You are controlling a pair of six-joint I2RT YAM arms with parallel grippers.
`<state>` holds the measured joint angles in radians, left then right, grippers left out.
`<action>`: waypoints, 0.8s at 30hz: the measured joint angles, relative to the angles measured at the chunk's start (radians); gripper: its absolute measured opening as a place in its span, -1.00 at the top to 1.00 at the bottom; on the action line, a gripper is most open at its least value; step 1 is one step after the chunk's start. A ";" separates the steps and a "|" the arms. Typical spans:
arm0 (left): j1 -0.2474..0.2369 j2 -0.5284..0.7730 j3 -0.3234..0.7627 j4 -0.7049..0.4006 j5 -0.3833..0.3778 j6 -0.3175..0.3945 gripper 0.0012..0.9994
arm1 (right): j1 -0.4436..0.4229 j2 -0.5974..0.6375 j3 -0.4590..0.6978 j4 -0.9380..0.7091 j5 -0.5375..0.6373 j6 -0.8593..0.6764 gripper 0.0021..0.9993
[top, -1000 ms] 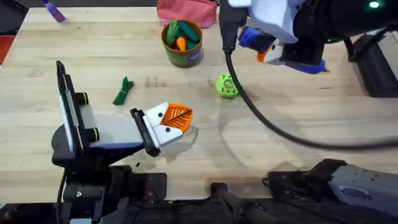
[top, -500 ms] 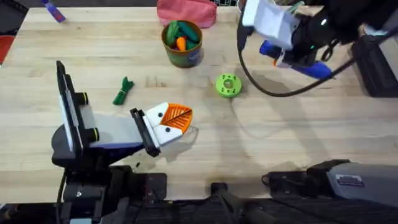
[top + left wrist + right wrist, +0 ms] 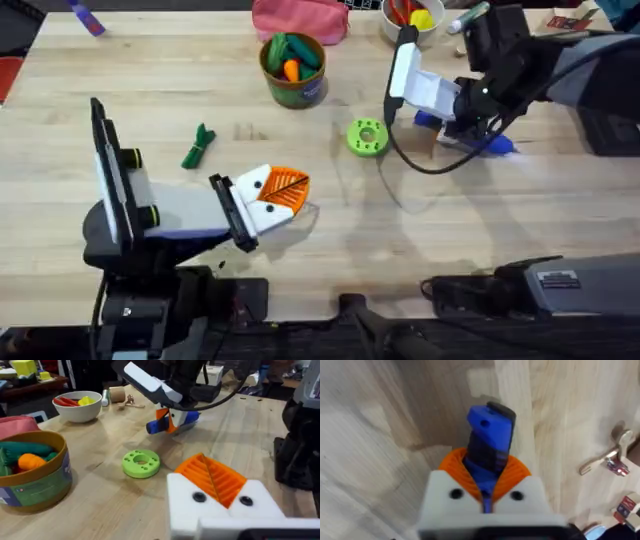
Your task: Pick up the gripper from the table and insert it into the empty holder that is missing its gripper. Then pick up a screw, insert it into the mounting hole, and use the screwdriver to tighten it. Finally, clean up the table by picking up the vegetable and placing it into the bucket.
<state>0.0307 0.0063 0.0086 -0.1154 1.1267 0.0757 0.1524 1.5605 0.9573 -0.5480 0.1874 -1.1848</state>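
Currently: right claw (image 3: 462, 128) pinching screwdriver (image 3: 480, 140), low over counter (image 3: 300, 250), just right of green disc (image 3: 366, 137). Left claw (image 3: 278, 195) pressed together, orange pads (image 3: 212, 477) meeting, near side of disc, to its left. Vegetable (image 3: 198, 146) lying on counter well left of disc. Bucket (image 3: 293, 70) upright, beyond disc to its left, holding green and orange toys.

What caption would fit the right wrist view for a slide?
Right hand shut on the blue screwdriver, held above the wooden table.
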 joint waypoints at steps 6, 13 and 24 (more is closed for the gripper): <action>0.000 0.000 0.000 0.000 0.000 0.000 0.97 | 0.000 0.001 0.000 0.003 -0.013 0.008 -0.83; 0.000 0.000 0.000 0.000 0.000 0.000 0.98 | 0.009 -0.010 0.000 0.003 -0.050 0.042 -0.98; 0.000 0.000 0.000 0.000 0.000 0.000 -0.97 | 0.062 -0.291 0.007 0.220 -0.195 0.362 -0.98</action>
<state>0.0306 0.0063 0.0086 -0.1158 1.1267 0.0757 0.2140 1.2697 0.9639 -0.3278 -0.0076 -0.8229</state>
